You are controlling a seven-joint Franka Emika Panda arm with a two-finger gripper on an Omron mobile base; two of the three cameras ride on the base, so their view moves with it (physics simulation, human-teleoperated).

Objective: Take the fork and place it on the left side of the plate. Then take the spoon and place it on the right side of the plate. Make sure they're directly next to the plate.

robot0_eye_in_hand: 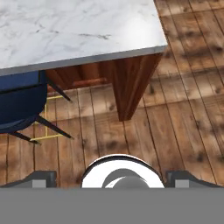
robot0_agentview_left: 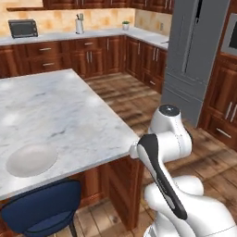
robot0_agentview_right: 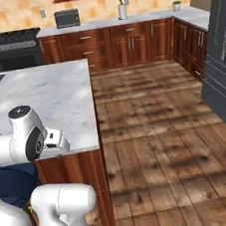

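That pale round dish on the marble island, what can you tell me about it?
The plate is a plain, round, off-white shallow dish with no pattern, looking like smooth ceramic. It lies flat and upright on the marble island top, near the front edge, just above the blue chair. Nothing is on it, and nothing touches it besides the counter beneath.

A marble-topped island (robot0_agentview_left: 55, 111) on dark wood sides stands on a plank wood floor (robot0_agentview_right: 157, 129). A blue chair (robot0_agentview_left: 41, 214) sits tucked at its near edge. Dark wood cabinets (robot0_agentview_right: 127, 45) line the far wall under a tan tiled backsplash (robot0_agentview_right: 23, 18), with a black stove (robot0_agentview_right: 14, 47), a toaster oven (robot0_agentview_right: 66, 18) and a grey fridge (robot0_agentview_left: 194, 55).
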